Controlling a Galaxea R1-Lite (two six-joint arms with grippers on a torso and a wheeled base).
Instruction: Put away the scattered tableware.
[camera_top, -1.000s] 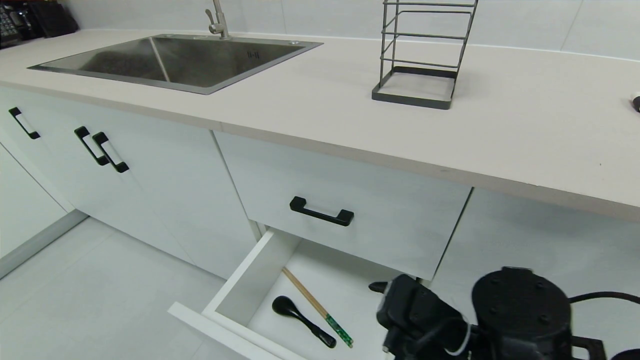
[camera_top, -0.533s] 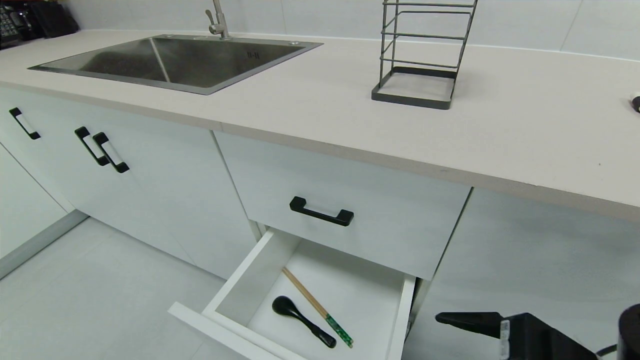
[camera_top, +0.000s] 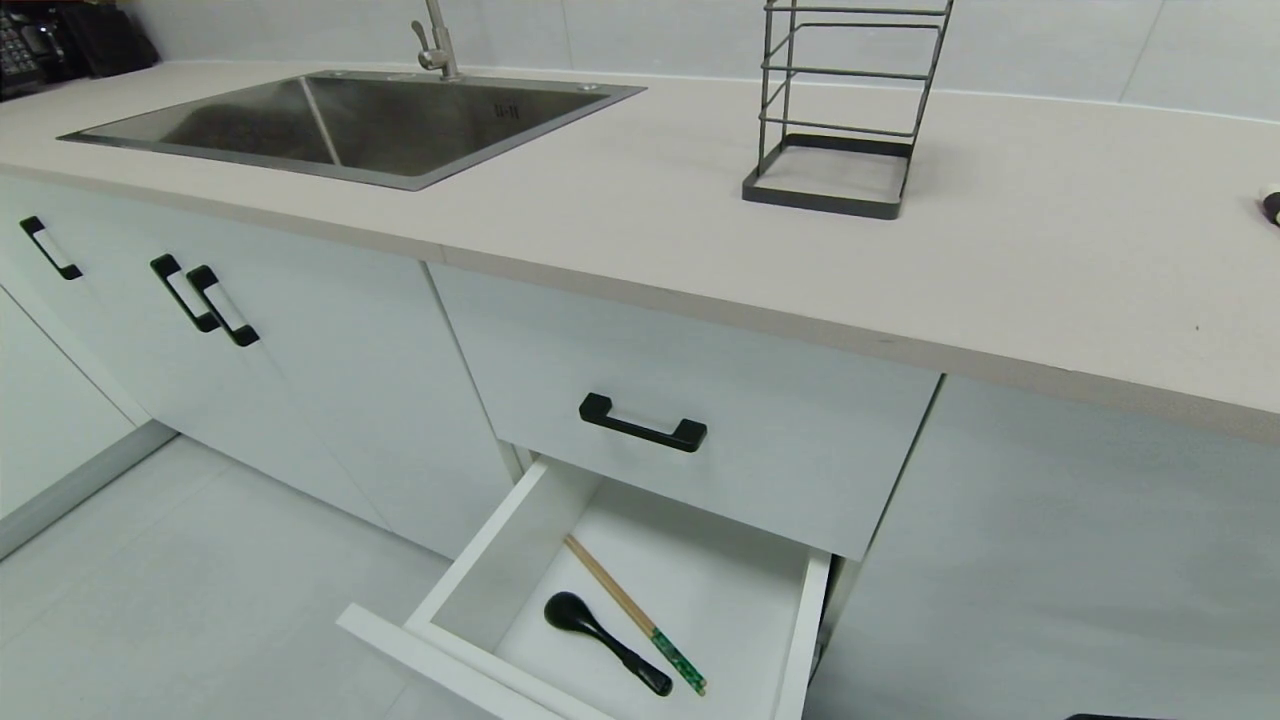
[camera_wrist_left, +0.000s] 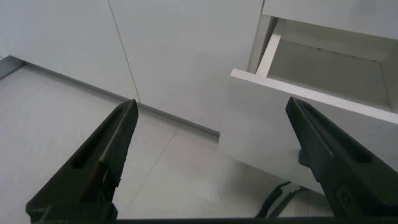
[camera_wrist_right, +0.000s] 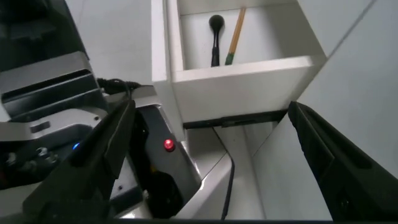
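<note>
While the lower drawer (camera_top: 505, 560) stood pulled out beneath the counter (camera_top: 640, 230), a black spoon (camera_top: 606, 641) lay inside it just beside green-tipped wooden chopsticks (camera_top: 632, 612), probably a pair, though they read as one stick. The left gripper (camera_wrist_left: 211, 106) hung with its fingers spread wide and nothing between them, facing the drawer's front panel. The right gripper (camera_wrist_right: 211, 107) was likewise wide apart and held nothing, with the drawer beyond it.

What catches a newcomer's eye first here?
A white drawer stands pulled open below the beige countertop; inside, a black spoon and wooden chopsticks with green tips lie side by side. The countertop carries a steel sink, left, and a dark wire rack, right.
</note>
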